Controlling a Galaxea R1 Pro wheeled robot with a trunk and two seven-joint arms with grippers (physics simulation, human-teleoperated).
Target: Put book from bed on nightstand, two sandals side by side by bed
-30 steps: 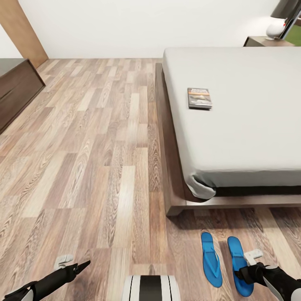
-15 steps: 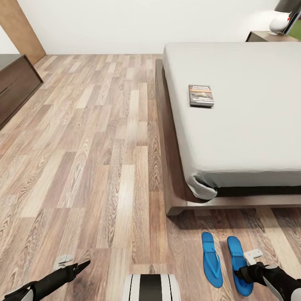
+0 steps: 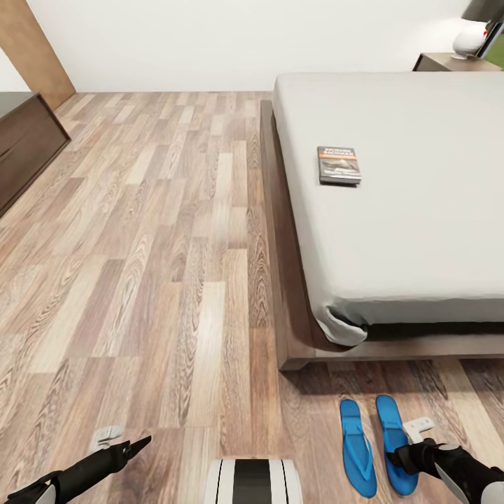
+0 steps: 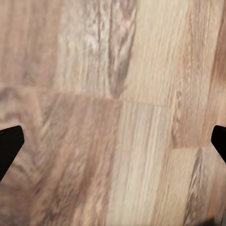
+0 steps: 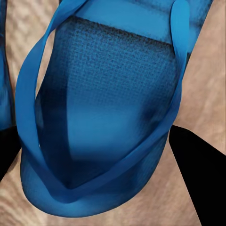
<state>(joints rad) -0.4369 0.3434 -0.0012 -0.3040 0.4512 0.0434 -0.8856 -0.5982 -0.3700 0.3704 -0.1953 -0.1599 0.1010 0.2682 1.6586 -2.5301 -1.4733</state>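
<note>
Right gripper: low over the right sandal; in the right wrist view its 2 dark fingers stand spread on either side of the sole, strap between them; contact not clear.
Left gripper: parted wide above bare floor, holding nothing.
Left sandal: flat on the floor just beside its pair, near the bed corner.
Book: lying on the mattress near the side edge.
Nightstand: beyond the bed's far corner.

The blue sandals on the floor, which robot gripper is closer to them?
The right gripper. It hangs right over the outer one of the two sandals. The left gripper is far across the wood floor, over bare planks.
</note>
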